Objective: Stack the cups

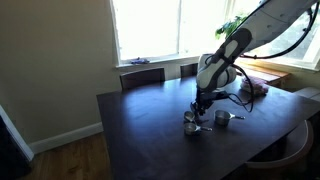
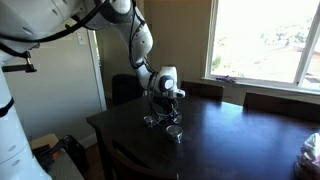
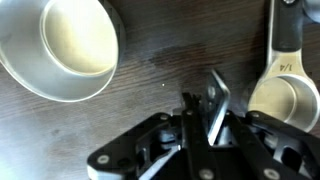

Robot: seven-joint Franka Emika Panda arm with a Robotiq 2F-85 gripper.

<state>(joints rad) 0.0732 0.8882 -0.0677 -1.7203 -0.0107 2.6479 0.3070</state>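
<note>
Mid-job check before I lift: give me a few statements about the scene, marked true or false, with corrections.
1. The gripper is shut on a thin metal handle. True.
2. All the cups are already stacked. False: the big cup and the handled cup sit apart on the table.
3. The table is dark wood. True.
4. The gripper hangs high above the table. False: it is down low among the cups.
</note>
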